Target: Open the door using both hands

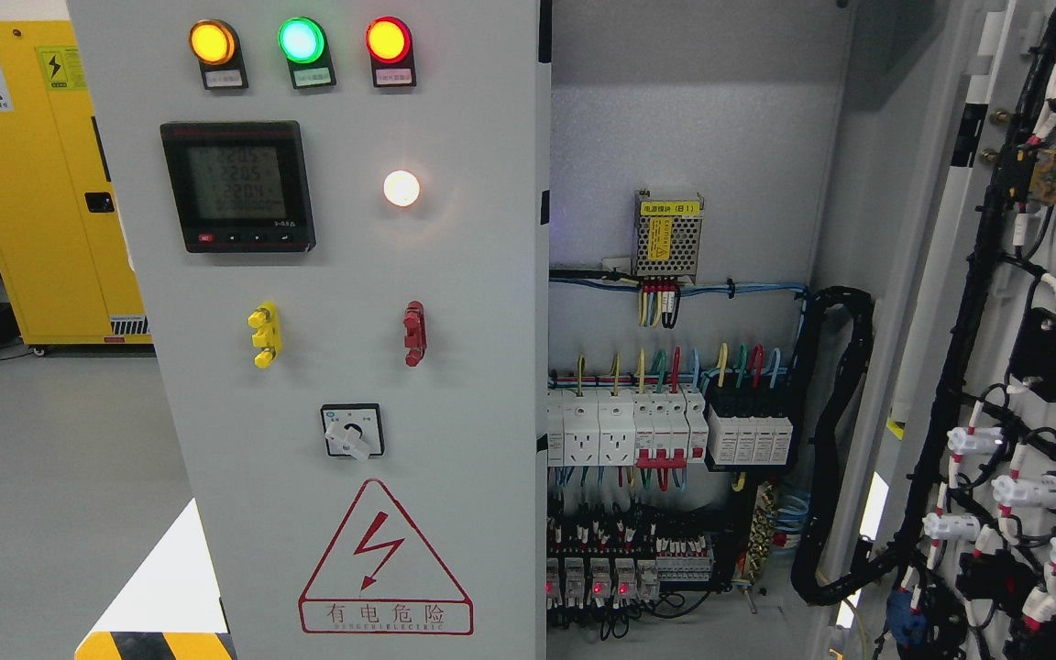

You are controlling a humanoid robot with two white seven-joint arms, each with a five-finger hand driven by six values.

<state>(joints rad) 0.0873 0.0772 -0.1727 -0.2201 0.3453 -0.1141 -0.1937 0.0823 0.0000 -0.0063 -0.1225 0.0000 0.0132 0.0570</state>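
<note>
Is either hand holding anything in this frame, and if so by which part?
Nothing is seen held: neither hand is in view. The right door stands swung open, the left door still closed.

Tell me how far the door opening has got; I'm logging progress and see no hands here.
Done: the right door is swung wide, its wired back facing the camera, baring the breakers inside. In hand: nothing, since neither hand is in view. Left: the left door with its indicator lamps looks closed.

The open right door (1023,367) (wiring side) runs off the right edge.
</note>
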